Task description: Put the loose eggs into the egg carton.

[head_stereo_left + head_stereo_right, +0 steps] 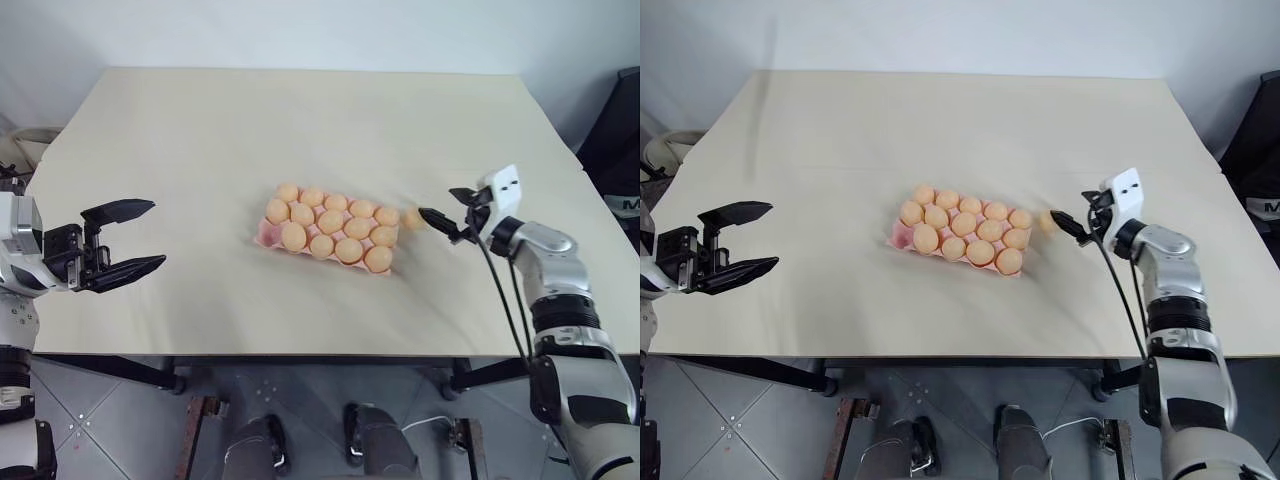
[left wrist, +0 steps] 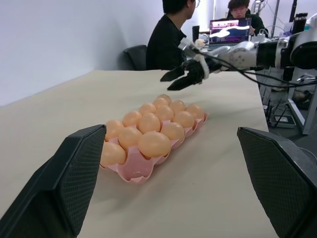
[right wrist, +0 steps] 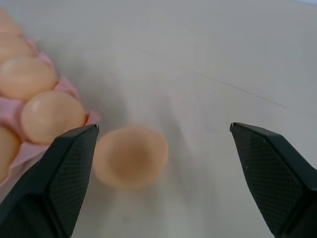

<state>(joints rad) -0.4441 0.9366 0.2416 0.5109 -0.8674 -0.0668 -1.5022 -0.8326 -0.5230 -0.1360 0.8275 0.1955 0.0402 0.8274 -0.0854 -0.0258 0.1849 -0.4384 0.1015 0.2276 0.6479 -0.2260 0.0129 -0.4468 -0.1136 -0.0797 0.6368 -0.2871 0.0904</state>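
Beige table [image 1: 200, 150], right hand [image 1: 447, 208] level, splayed

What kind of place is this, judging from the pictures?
Probably a lab or shared office: people sit at a laptop behind the plain table, beside an office chair.

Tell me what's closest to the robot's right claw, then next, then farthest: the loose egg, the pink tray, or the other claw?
1. Loose pale orange egg, just ahead of the right gripper.
2. Pink moulded egg carton, mid-table.
3. Left gripper, far side.
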